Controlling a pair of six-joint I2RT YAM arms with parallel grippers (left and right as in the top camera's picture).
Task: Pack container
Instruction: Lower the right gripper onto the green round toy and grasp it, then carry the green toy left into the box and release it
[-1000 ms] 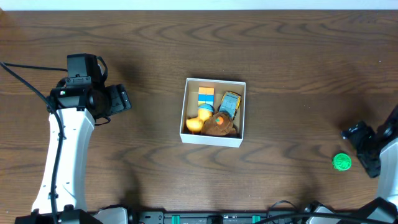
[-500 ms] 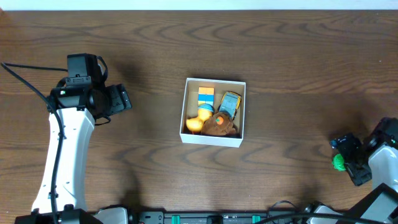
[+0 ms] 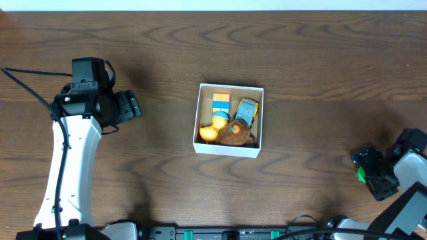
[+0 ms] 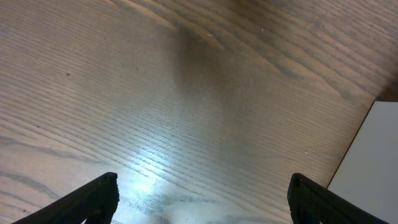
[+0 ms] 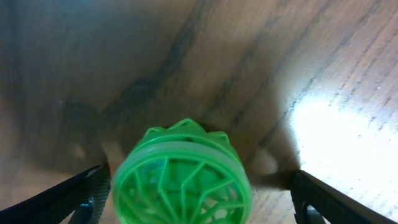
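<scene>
The container [image 3: 197, 143] is a small white square box at the table's middle. It holds an orange and blue block [image 3: 221, 103], a yellow toy [image 3: 213, 128], a blue and yellow toy car [image 3: 246, 111] and a brown toy [image 3: 237, 135]. A green round toy [image 5: 181, 180] lies on the table at the right; only a sliver shows in the overhead view [image 3: 361, 175]. My right gripper [image 3: 371, 175] is open and low around it, a finger on each side [image 5: 199, 199]. My left gripper [image 3: 131, 105] is open and empty, left of the container [image 4: 370, 168].
Dark wood table [image 3: 313, 60]. A black cable [image 3: 27, 87] runs from the left arm off the left edge. The table's front edge carries the arm bases [image 3: 200, 233].
My right gripper has moved left and down over the green toy, which was uncovered beside it and now lies between its fingers. The left arm has not moved.
</scene>
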